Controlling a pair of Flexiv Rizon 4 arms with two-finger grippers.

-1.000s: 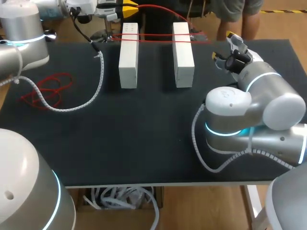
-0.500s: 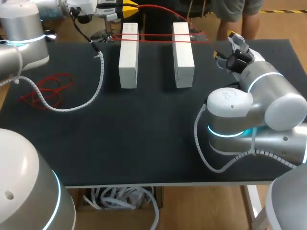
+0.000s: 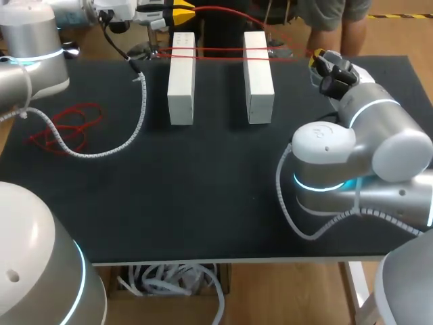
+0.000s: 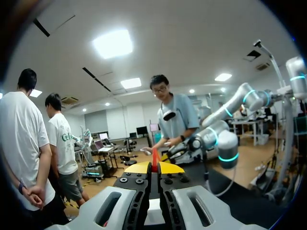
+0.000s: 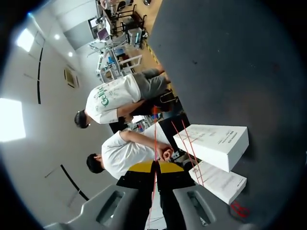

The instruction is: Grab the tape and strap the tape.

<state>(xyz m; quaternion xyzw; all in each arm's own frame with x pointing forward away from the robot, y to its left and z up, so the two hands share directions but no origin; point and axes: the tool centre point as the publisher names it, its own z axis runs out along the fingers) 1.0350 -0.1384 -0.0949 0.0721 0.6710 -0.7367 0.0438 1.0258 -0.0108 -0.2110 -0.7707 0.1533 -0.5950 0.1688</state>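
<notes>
Black table (image 3: pixel 203 203), two white boxes (image 3: pixel 181 78) crossed by taut red tape (image 3: pixel 220 50), left fingers (image 4: pixel 148 167) and right fingers (image 5: pixel 161 167) each pinching it

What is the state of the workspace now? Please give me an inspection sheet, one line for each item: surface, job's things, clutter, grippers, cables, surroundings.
Surface: black table, no spill or damage seen.
Job's things: two white boxes lie side by side, apart. The red tape runs across their far ends, stretched between both grippers.
Clutter: loose red tangle on the left part of the table.
Grippers: left gripper, jaws shut on the red tape. Right gripper, jaws shut on it too.
Cables: white coiled cable lies on the table near the left arm. A second cable loops beside the right arm.
Surroundings: nothing seen touching or reaching over the table.
</notes>
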